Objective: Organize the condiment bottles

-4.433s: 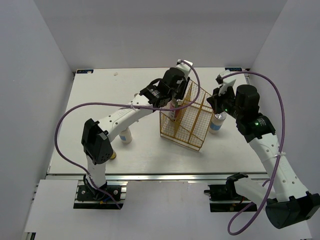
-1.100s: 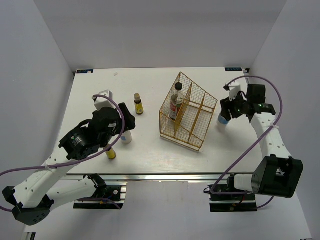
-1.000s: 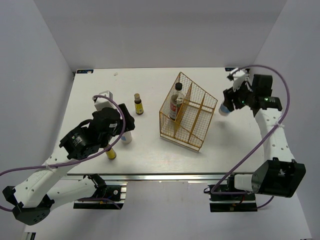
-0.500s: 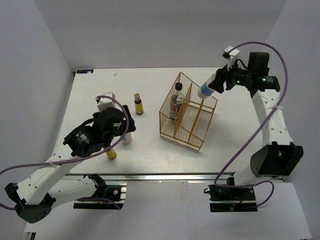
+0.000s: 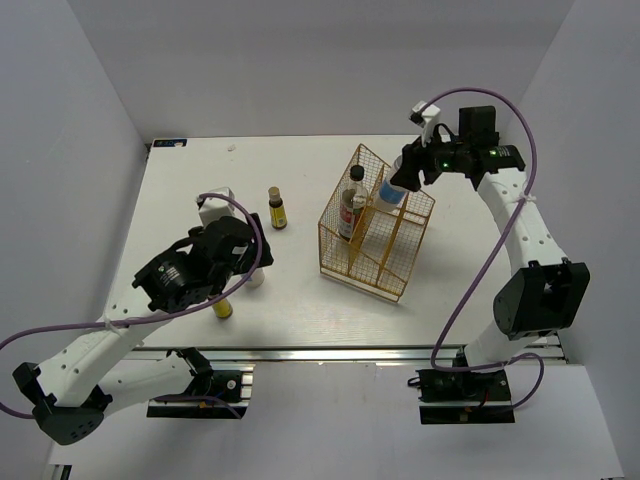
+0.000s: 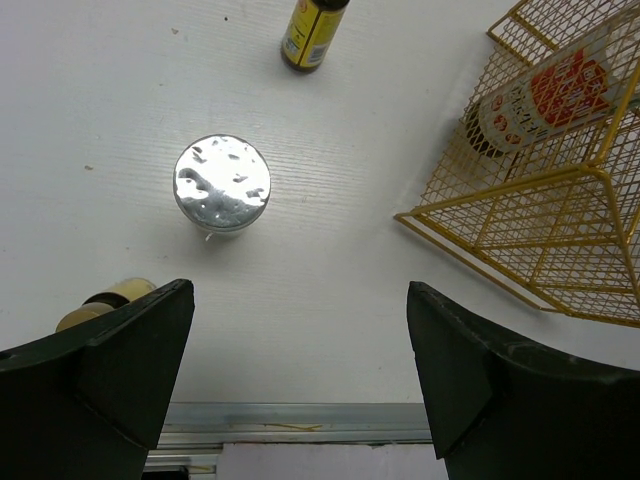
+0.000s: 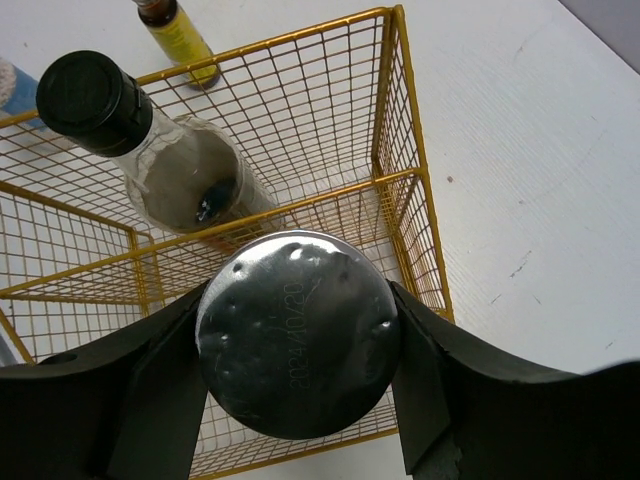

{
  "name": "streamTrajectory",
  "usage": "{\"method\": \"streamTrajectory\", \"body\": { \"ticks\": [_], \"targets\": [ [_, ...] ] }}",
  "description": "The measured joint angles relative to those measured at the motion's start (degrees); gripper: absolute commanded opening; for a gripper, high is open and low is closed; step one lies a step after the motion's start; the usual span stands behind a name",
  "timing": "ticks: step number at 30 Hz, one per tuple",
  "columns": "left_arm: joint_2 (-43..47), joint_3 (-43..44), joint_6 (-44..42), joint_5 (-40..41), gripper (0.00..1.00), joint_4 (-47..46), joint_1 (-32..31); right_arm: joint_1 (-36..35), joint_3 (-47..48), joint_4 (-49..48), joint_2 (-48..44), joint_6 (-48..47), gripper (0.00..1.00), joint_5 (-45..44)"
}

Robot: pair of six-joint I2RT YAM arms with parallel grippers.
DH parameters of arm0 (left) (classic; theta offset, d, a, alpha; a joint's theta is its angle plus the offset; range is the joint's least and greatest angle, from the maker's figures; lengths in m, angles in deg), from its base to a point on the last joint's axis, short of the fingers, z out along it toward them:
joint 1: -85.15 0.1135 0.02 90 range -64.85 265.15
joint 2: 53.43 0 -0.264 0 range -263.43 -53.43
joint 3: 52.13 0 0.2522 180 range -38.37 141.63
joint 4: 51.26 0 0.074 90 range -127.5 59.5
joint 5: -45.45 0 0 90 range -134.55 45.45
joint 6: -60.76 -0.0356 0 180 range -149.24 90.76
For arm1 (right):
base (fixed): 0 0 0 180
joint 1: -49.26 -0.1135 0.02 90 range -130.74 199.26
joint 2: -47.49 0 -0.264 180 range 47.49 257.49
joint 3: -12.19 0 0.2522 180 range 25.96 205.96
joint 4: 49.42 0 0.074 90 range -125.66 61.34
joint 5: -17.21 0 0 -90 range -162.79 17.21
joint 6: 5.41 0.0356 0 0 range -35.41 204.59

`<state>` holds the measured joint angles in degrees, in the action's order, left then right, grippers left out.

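- Your right tool [image 5: 400, 180] is clamped on the held white bottle [image 7: 298, 335], one finger on each side of the body just under the silver lid. That grip leaves the base free to go down between the wires.
- The held white bottle hangs above the wire basket [image 5: 365, 270], clear of the rim and close beside the clear bottle [image 7: 160, 150]. It looks lined up for a section next to that bottle, but you cannot tell which one from these views.
- The clear bottle stands inside the basket and leans against a divider, so it is judged already sorted.
- Your left tool [image 6: 298, 365] is spread wide and holds nothing. It hovers over the desk [image 5: 300, 170] just short of the standing white bottle [image 6: 221, 183]. This reads as a set-up for the next pick, with enough gap to pass over the lid.
- Two amber bottles wait upright on the desk. The far amber bottle [image 6: 312, 25] is well apart from the tool. The near amber bottle [image 6: 105, 300] is just beside the left finger, so watch that you do not knock it.
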<state>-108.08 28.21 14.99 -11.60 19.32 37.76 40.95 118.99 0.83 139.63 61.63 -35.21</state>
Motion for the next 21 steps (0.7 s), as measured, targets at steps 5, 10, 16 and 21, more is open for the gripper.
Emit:
{"method": "streamTrajectory", "body": {
  "ticks": [5, 10, 16, 21],
  "targets": [
    [-0.2, -1.0, 0.0, 0.0, 0.98, -0.1, 0.0, -1.7, 0.9, 0.9, 2.2, -1.9, 0.22, -2.7],
    [-0.6, -2.0, 0.0, -0.2, 0.98, -0.3, 0.0, -2.7, 0.9, 1.2, 4.4, -3.3, 0.4, -4.5],
    [-1.4, -3.0, -0.2, -0.4, 0.98, -1.6, 0.0, -3.1, 0.8, 1.1, 5.9, -4.4, 0.49, -6.1],
    [-2.1, -3.5, -0.2, -0.6, 0.98, -2.0, 0.0, -3.1, 0.6, 1.0, 6.8, -4.7, 0.52, -6.7]
  ]
}}
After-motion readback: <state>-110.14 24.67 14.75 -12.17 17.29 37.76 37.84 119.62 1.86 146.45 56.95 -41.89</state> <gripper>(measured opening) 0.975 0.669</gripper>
